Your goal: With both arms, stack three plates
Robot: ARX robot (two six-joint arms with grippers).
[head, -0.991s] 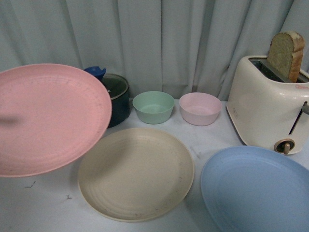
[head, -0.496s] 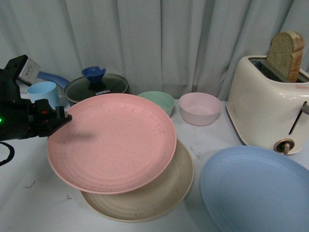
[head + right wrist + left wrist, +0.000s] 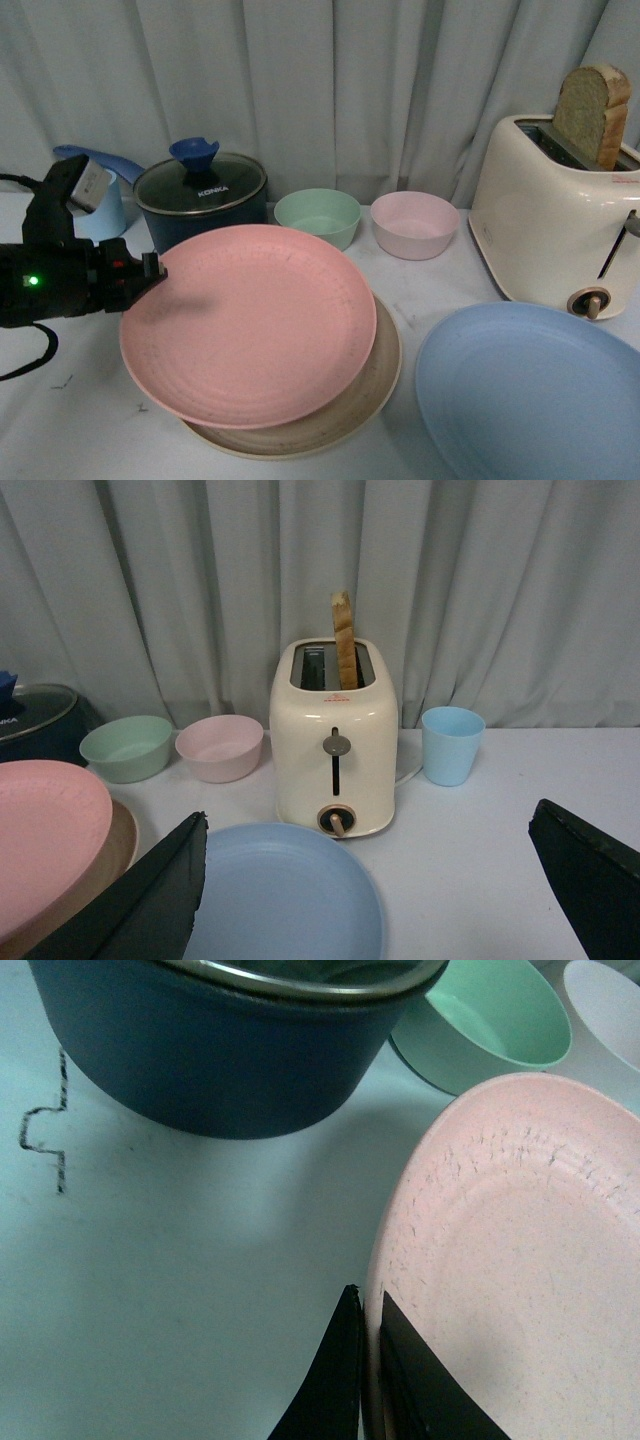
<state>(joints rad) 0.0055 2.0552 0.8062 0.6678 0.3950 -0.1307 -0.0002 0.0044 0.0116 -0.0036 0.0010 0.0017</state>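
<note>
Pink plate [image 3: 250, 325] over cream plate [image 3: 300, 442], one blue plate [image 3: 530, 390] apart, two bowls [image 3: 318, 222] [image 3: 414, 225]

A pale grey pleated curtain [image 3: 330, 90] hangs behind the evenly lit white tabletop [image 3: 80, 430].

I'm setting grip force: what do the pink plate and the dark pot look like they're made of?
Pink plate: probably matte plastic or a fibre composite, judging by its dull, finely speckled surface with faint ridges. Dark pot: likely coated metal with a smooth navy wall; its lid has a shiny metal rim and may be glass.
</note>
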